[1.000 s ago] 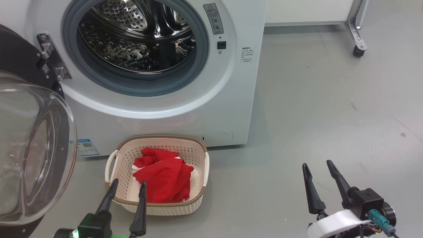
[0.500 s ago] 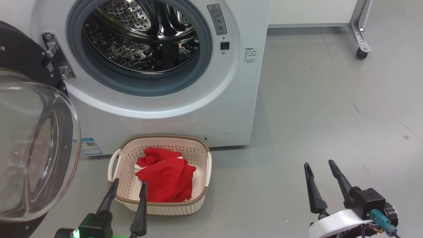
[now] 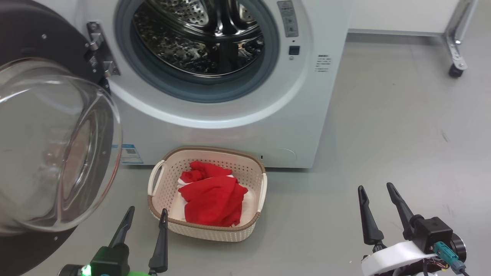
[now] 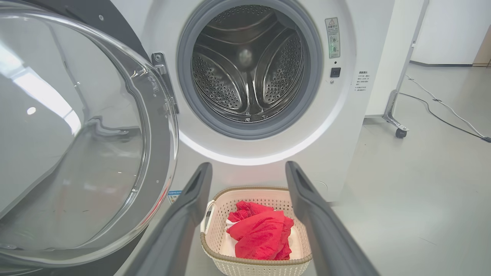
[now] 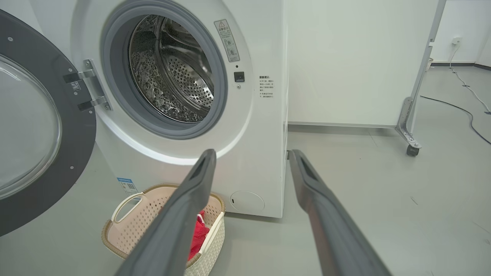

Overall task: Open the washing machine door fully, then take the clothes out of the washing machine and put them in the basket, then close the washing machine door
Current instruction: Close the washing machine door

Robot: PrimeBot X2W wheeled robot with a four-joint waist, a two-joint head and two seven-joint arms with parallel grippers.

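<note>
The washing machine door (image 3: pixel 53 145) is being noted standing open just left of the left gripper (image 3: pixel 147 209), the nearer arm, with the clothes (image 3: pixel 213 203) lying in the basket (image 3: pixel 215 150); the jaws of this and the right gripper (image 3: pixel 375 186) are standing apart, empty.

clothes (image 3: pixel 213 199) in basket (image 3: pixel 215 231) | basket just ahead of left gripper (image 3: pixel 148 209) | washing machine (image 3: pixel 230 134) beyond | door (image 3: pixel 57 145) to its left
</note>
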